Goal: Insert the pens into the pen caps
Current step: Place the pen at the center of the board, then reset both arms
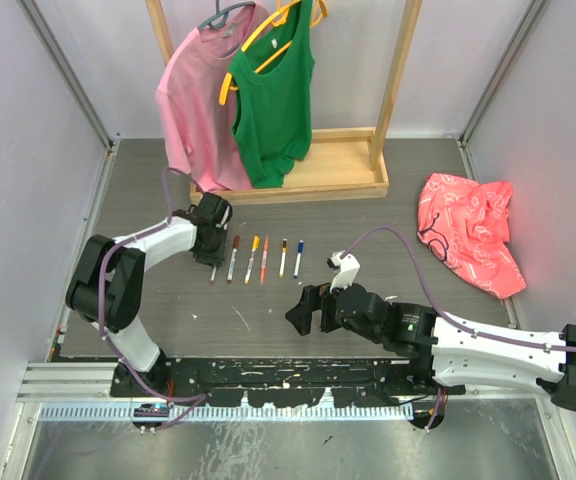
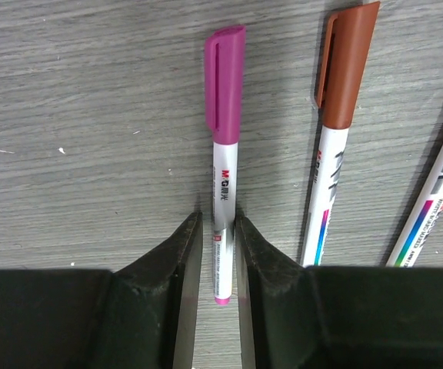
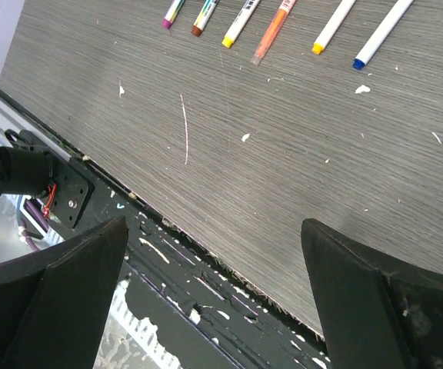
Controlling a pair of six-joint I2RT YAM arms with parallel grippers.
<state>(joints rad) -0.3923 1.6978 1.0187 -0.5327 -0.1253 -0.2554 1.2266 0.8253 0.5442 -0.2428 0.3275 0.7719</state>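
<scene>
A magenta-capped pen (image 2: 223, 192) lies flat on the grey table, its cap (image 2: 224, 84) pointing away from the wrist. My left gripper (image 2: 217, 217) straddles the pen's rear end, jaws slightly apart with a thin gap on each side, so it is open. To the right lie a brown-capped pen (image 2: 337, 154) and a yellow-capped one (image 2: 437, 207). From above, the row of pens (image 1: 258, 258) lies mid-table with the left gripper (image 1: 213, 258) at its left end. My right gripper (image 1: 298, 312) hovers wide open and empty near the front edge. The pens' ends (image 3: 271, 34) run along the top of the right wrist view.
A wooden clothes rack (image 1: 298, 185) with a pink shirt (image 1: 198, 100) and a green tank top (image 1: 273, 100) stands at the back. A red cloth (image 1: 473, 230) lies at the right. The black base rail (image 3: 175, 269) runs along the near table edge.
</scene>
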